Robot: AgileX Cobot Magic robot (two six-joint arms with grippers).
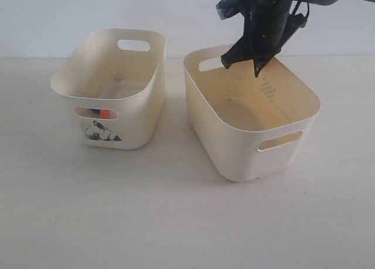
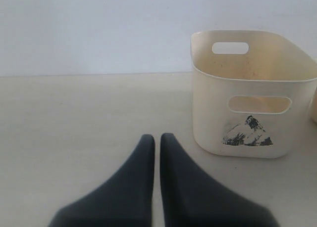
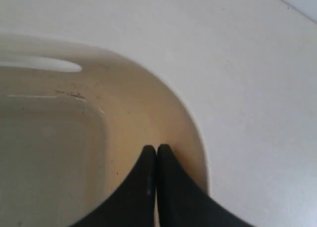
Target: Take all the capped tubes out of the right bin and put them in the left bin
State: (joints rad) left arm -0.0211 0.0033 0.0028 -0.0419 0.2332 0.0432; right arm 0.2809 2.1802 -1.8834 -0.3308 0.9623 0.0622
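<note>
finds the capped tubes point(image 1: 103, 113) only as an orange-red patch and a dark blue one behind the front slot of the left bin point(image 1: 140, 125), on the left of the counter point(image 1: 176, 222); cannot count them through so narrow a gap. shows nothing on the visible floor of the right bin point(image 1: 234, 152), just beside it to the right, though hides the near strip behind that bin's own wall. places the right gripper point(image 3: 157, 150) above the far rim of that bin, clenched on nothing, probably held high with nothing more to pick there. places the left gripper point(image 2: 157, 138) over the counter, left of the stickered bin, pressed together and empty too, likely parked out of the way. suggests a transfer done or nearly done.
</note>
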